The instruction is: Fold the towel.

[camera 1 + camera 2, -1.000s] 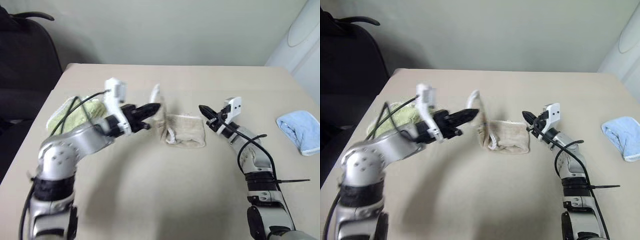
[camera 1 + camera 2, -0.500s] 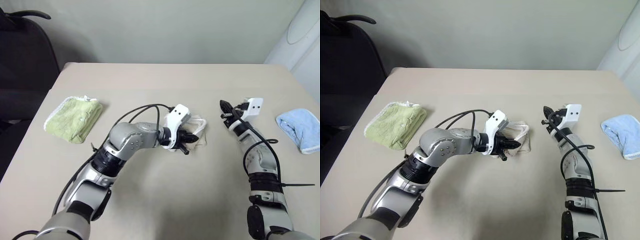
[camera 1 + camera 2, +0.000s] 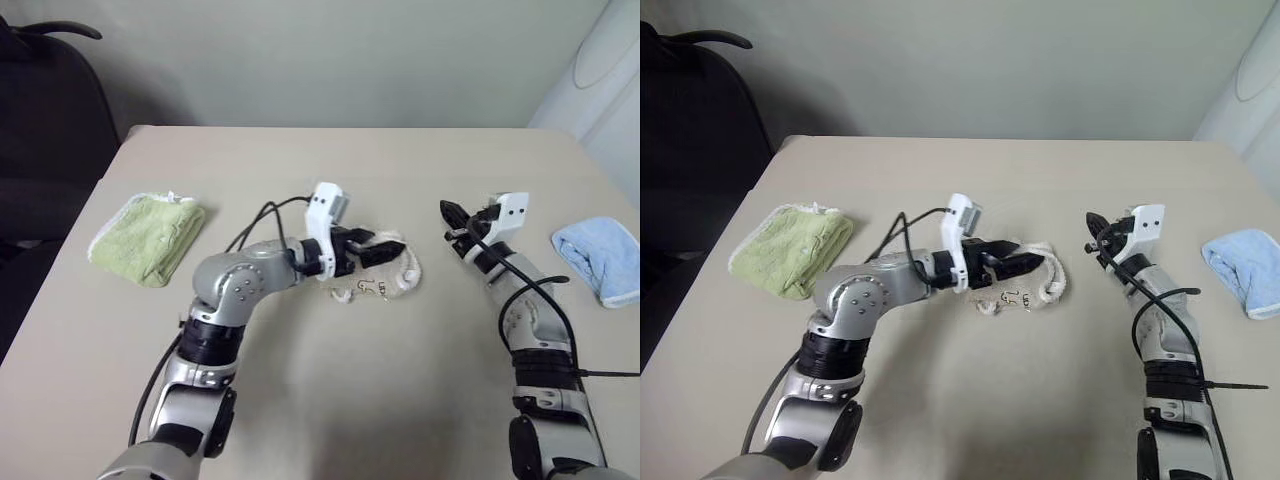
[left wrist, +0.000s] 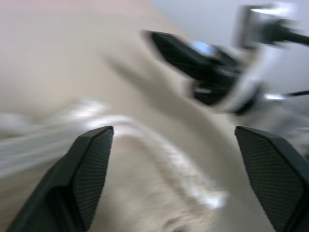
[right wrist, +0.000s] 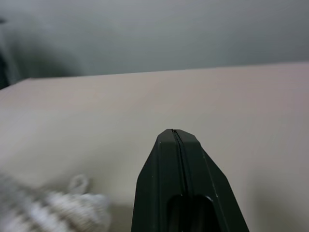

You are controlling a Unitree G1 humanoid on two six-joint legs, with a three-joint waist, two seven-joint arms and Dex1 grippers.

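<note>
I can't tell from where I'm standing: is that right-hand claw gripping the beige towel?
No. The right gripper is shut on nothing and hangs apart from the towel, with bare table between them.

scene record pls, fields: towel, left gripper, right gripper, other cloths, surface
towel: beige towel lies loosely folded over mid-table, white corded edge showing
left gripper: left gripper open, fingers spread wide over the towel, not gripping it
right gripper: right gripper shut, empty, raised beside the towel on its right, apart from it
other cloths: green towel folded near the table's left edge; blue towel folded at the right edge
surface: tan table
</note>
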